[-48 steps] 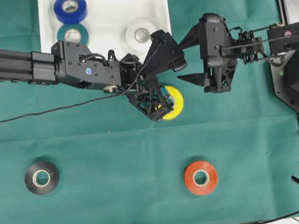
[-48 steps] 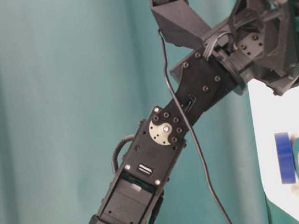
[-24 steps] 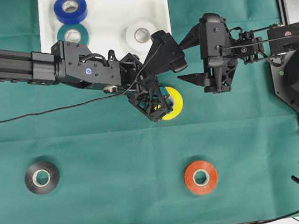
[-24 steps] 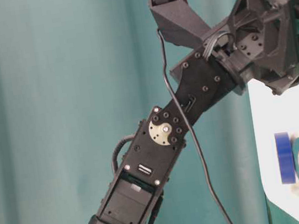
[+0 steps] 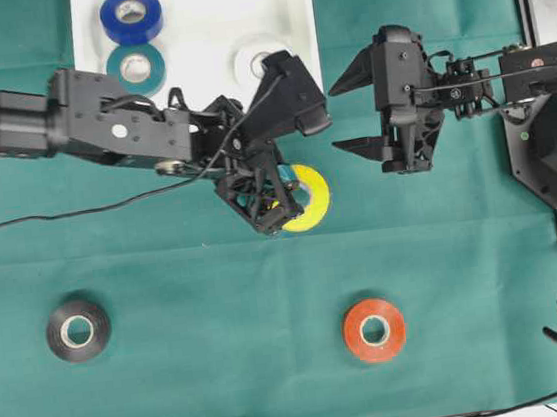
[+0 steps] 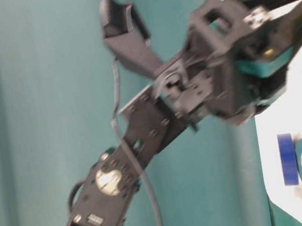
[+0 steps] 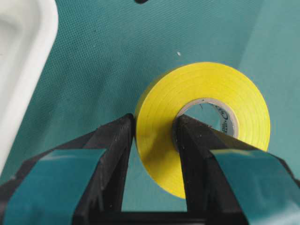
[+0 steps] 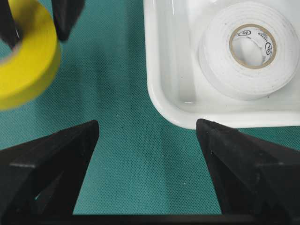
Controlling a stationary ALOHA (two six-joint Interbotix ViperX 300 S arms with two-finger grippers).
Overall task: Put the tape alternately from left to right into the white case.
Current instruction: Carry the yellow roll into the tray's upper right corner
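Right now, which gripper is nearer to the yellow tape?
Left. The left gripper is shut on the yellow tape, one finger through its core. The right gripper hangs open to the tape's right, apart from it.

- A green cloth (image 5: 227, 375) covers the whole surface.
- The white case (image 5: 198, 11) sits on it at the upper centre-left.
- A black roll (image 5: 78, 330) lies lower left.
- A red-orange roll (image 5: 374, 329) lies lower centre-right.

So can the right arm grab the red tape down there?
Probably yes. The right gripper is open and holds nothing, and the red tape lies flat on bare green cloth with nothing between them. The left gripper, shut on the yellow tape, stays off to the side.
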